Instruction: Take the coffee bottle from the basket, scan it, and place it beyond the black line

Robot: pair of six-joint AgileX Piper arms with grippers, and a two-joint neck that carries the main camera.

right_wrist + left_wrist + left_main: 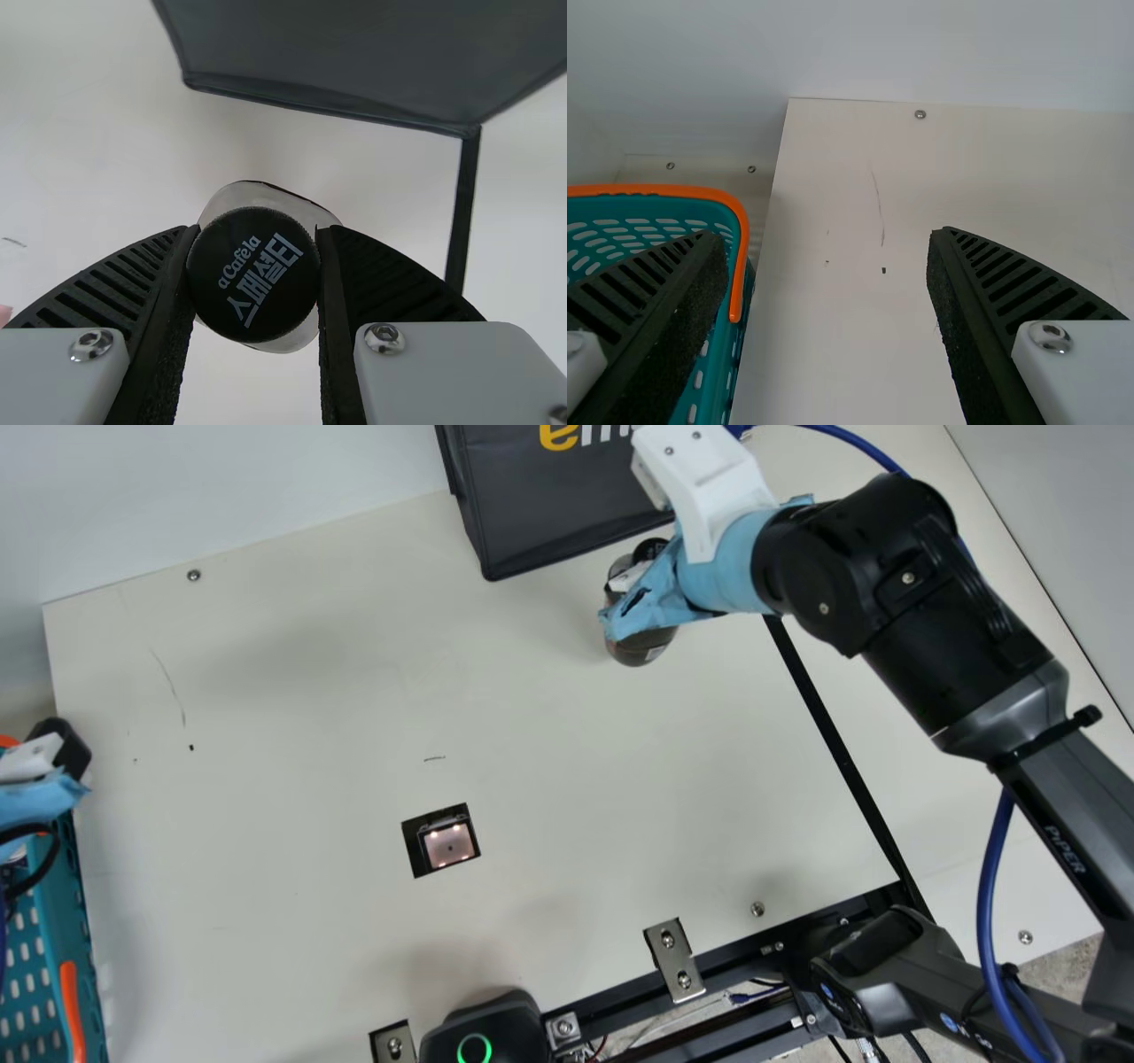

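In the main view my right gripper (631, 593) is at the upper middle, around the dark coffee bottle (640, 646), just in front of the black bag and left of the black line (837, 744). Seen by the right wrist camera, the bottle's black cap (253, 274) is pinched between both fingers of my right gripper (254, 239). Whether the base touches the table cannot be told. At the main view's left edge, my left gripper (55, 766) is over the teal basket (66, 939). My left gripper (824, 239) stands open beside the basket's orange rim (740, 257).
The scanner window (447, 845) is set in the table (310, 691) near its middle. A black bag (549, 505) stands at the back. Metal brackets (673, 961) and a dark round device (483, 1032) line the front edge.
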